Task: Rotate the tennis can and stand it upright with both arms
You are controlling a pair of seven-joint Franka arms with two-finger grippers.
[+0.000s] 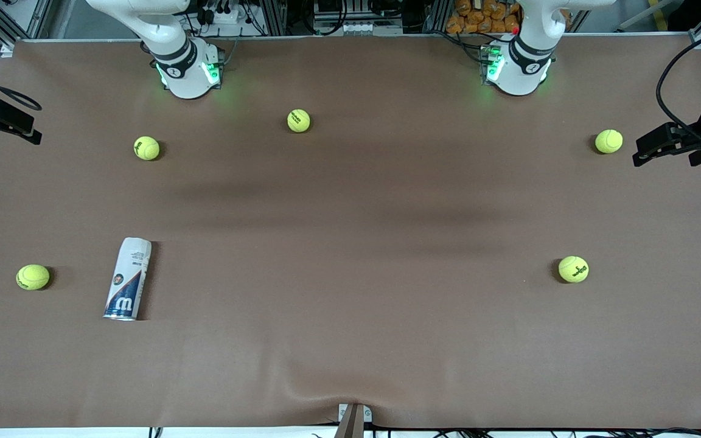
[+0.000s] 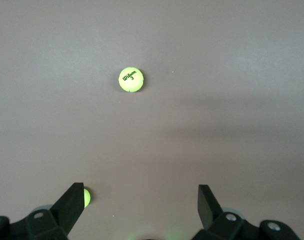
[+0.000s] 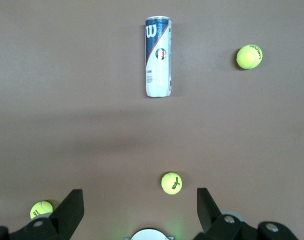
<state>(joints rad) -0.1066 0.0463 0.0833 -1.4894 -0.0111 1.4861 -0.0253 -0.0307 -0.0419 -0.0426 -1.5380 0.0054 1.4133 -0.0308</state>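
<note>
Tennis can [image 1: 128, 278] lying flat; all views show tools [image 3: 140, 207] [image 2: 141, 202], both open.

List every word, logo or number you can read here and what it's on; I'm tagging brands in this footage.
"W": large white logo on the dark blue end of the tennis can, which lies on its side.
"Wilson 3": black print on the tennis ball in the left wrist view.
Small print and a round badge on the can's white part: too small to read.
Black print on the other balls: too blurred to read.
</note>
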